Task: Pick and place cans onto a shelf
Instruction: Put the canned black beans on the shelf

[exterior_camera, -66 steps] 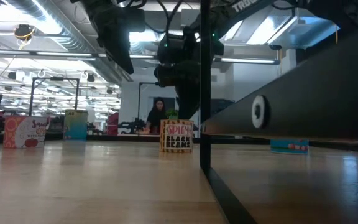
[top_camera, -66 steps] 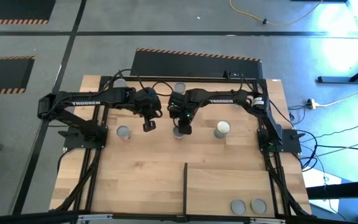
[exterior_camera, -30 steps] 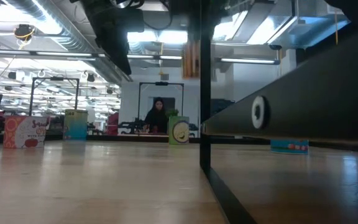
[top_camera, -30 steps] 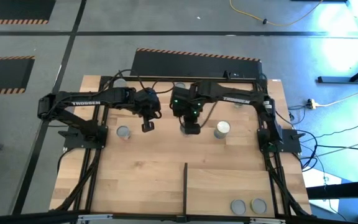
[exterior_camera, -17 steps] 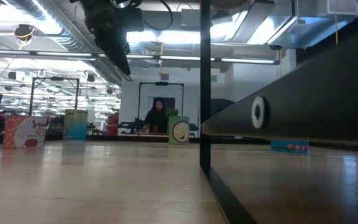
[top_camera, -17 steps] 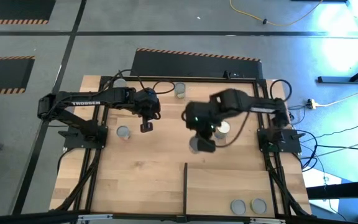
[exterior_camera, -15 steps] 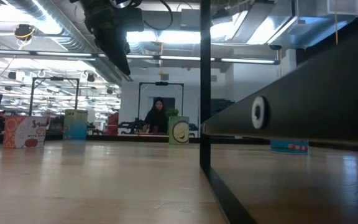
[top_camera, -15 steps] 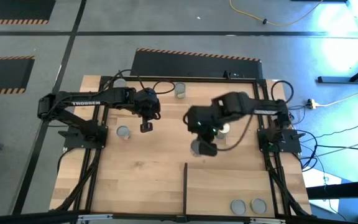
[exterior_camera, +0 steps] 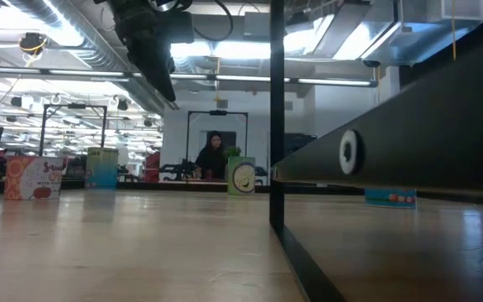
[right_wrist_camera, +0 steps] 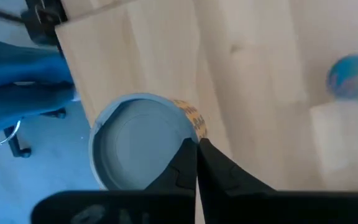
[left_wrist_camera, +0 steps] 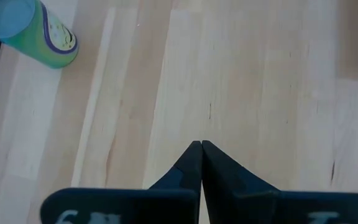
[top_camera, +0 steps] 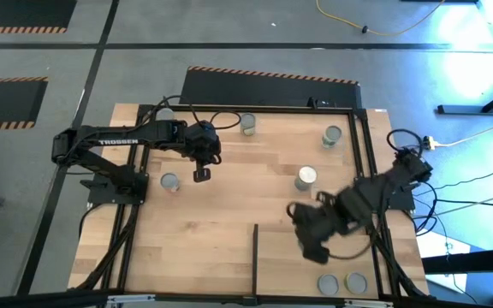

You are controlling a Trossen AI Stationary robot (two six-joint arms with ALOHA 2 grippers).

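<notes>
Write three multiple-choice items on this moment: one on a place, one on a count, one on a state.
1. Where is the right gripper?
A. Over the shelf, right of the divider
B. Beside the left arm's base
C. Beyond the table's far edge

2. How many cans stand on the shelf?
A. None
B. Two
C. Five

3. How is the left gripper?
A. Wide open
B. Shut, empty
C. Shut on a can

Key: 1 A, the right gripper hangs over the shelf past the divider. 2 B, the cans sit side by side. 3 B, the left gripper has its fingers together over bare wood.
</notes>
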